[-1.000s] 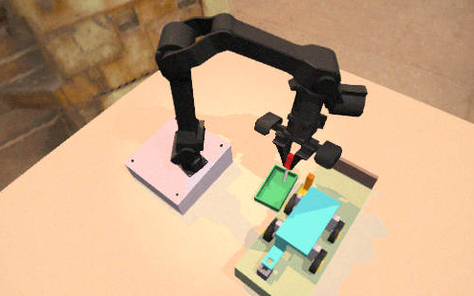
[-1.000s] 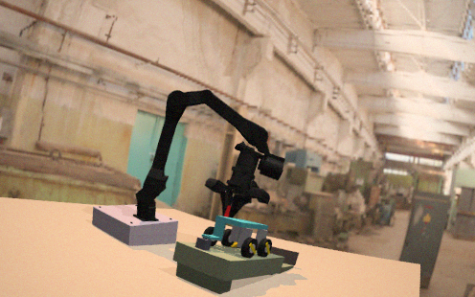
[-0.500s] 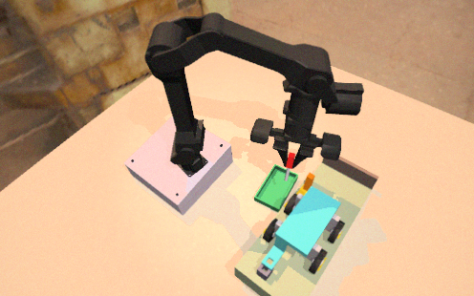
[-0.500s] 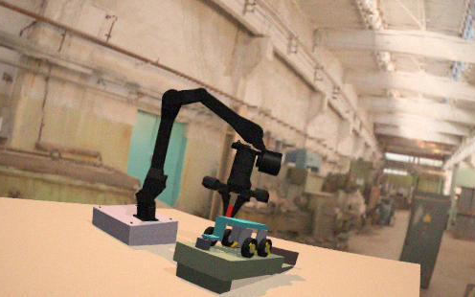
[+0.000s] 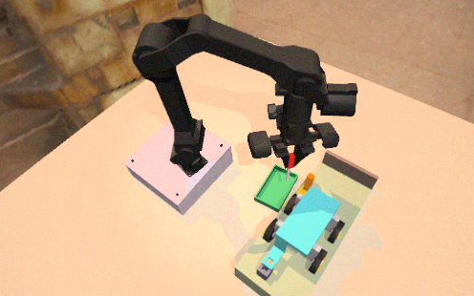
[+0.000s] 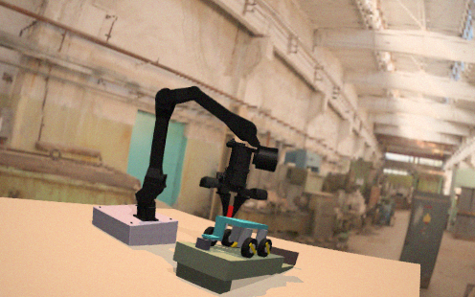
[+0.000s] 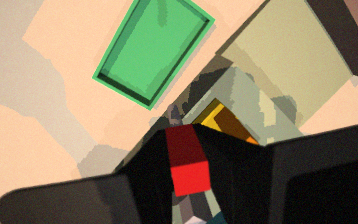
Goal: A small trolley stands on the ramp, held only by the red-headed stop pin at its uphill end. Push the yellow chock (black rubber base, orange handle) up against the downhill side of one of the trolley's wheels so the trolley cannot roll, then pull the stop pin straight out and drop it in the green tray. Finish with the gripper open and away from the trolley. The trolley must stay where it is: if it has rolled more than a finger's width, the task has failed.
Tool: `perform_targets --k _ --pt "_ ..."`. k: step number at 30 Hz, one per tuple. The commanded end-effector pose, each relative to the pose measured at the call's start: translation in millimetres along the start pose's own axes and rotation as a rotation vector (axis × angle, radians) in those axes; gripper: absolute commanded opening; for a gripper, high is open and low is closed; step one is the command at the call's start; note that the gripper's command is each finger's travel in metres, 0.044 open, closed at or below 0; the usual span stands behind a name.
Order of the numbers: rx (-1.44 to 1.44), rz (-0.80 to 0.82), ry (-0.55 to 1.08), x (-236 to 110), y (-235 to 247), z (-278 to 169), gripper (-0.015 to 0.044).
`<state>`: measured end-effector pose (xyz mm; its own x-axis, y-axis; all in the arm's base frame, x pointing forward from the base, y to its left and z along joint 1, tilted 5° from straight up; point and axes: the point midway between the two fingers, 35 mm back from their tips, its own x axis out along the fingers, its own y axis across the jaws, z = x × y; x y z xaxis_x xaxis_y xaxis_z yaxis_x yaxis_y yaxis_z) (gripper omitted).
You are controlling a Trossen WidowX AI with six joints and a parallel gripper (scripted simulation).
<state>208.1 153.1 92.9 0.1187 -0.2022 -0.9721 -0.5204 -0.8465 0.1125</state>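
My gripper (image 5: 291,164) (image 6: 230,215) (image 7: 179,134) is shut on the red-headed stop pin (image 5: 290,160) (image 6: 230,211) (image 7: 191,178), whose grey shaft points down. It holds the pin in the air near the ramp-side corner of the green tray (image 5: 272,193) (image 7: 155,55). In the wrist view the pin's tip shows beside the tray, not over it. The turquoise trolley (image 5: 309,220) (image 6: 244,222) stands on the ramp (image 5: 342,180) (image 6: 199,256) (image 7: 290,55). Its tongue hole is empty. The yellow chock (image 5: 310,180) (image 7: 211,118) is beside a tray-side wheel on the downhill side; contact is hard to tell.
A dark end wall (image 5: 352,169) (image 6: 287,256) (image 7: 335,35) closes the ramp's low end. A small grey block (image 5: 264,271) (image 6: 203,243) is under the trolley's tongue at the uphill end. The arm's pink base (image 5: 161,164) (image 6: 118,225) is left of the tray.
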Motion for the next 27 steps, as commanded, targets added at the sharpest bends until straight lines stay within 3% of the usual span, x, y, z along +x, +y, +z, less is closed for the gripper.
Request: perform_targets --k 1,27 --pt "-0.123 -0.014 -0.023 0.9 1.2 -0.1 0.0000" --pt "-0.835 -0.133 -0.108 1.0 3.2 -4.8 0.0000"
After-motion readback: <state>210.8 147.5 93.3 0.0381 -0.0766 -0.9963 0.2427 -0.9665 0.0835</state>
